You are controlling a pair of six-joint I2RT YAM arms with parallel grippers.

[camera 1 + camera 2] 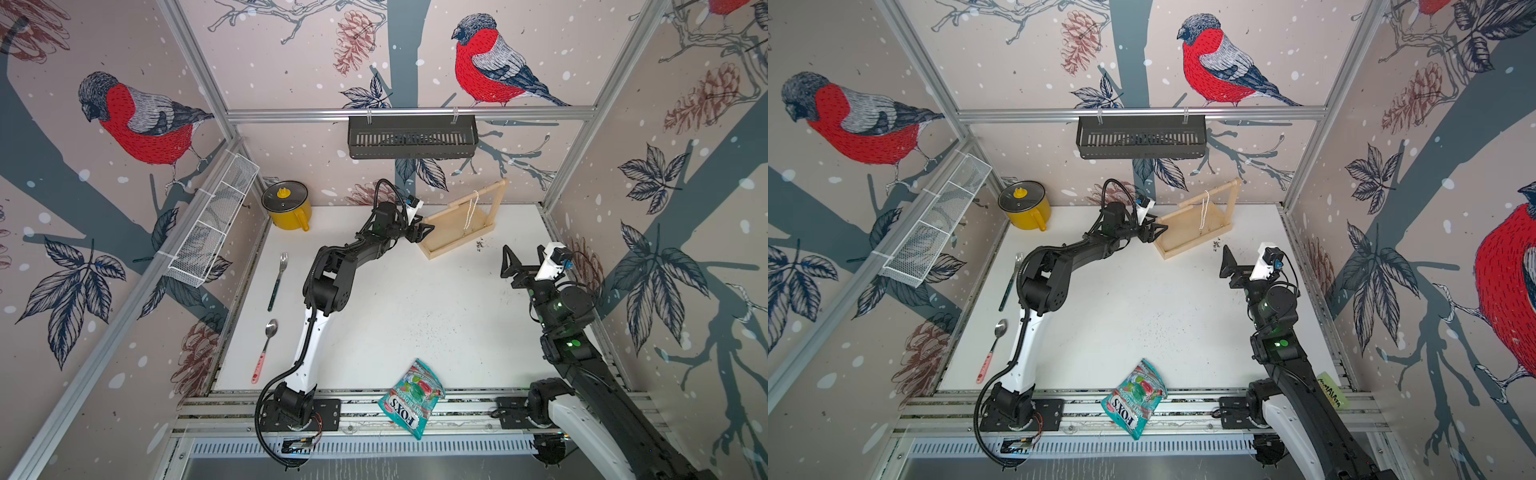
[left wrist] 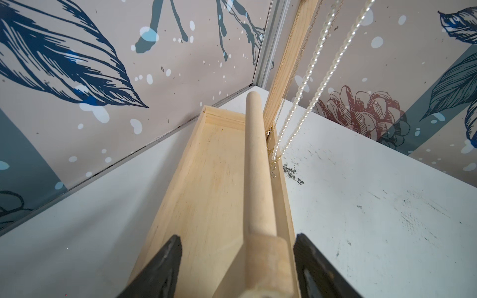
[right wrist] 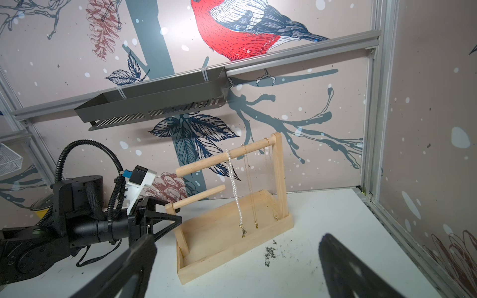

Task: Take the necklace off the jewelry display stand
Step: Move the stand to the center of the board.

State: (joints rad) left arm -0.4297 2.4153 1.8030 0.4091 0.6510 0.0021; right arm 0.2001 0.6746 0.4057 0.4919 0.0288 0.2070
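"FOXS" stands upside down in white capitals on the teal sweet bag [image 1: 412,397] at the desk's [image 1: 415,299] near edge. Its smaller print is unreadable, as is a yellow-green label [image 1: 1332,390] near right.

Both top views look steeply down over the white tabletop [image 1: 415,299]; both wrist cameras face the pale natural-wood jewelry display stand [image 2: 214,185] — left close, right farther back.
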